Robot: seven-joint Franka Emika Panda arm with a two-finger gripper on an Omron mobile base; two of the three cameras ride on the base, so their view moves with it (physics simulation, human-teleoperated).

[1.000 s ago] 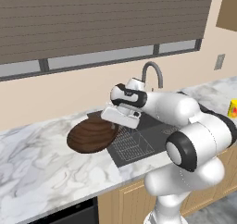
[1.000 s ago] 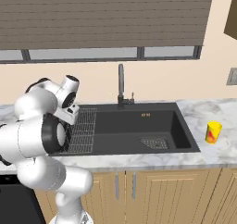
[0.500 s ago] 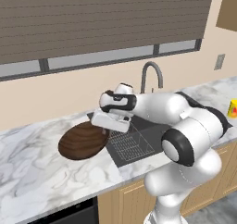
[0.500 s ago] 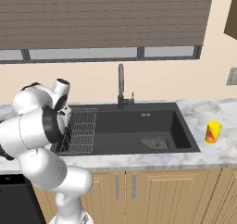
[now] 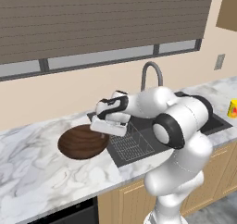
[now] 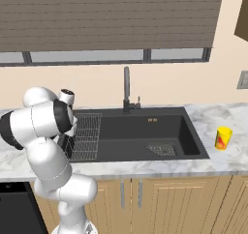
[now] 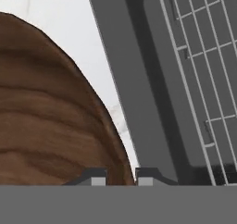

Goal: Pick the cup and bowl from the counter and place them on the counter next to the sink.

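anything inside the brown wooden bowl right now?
Nothing visible inside the wide dark brown wood-grain bowl: only bare wood grain. The tool sits at its sink-side rim, hiding that edge. It rests on the white marble counter.

The white arm is rising from the lower right of the left base view, bending at its dark elbow joint and reaching across to the left, with the forearm lying roughly level and the hand pointing down. The pincer point(image 5: 102, 131) is sitting low at the right-hand rim of the bowl point(image 5: 83, 142), its fingers point(image 7: 95, 177) standing close together with the bowl's rim running between them, so it is gripping that rim. In the right base view the arm is folding back toward the left, its upper links bunched together.
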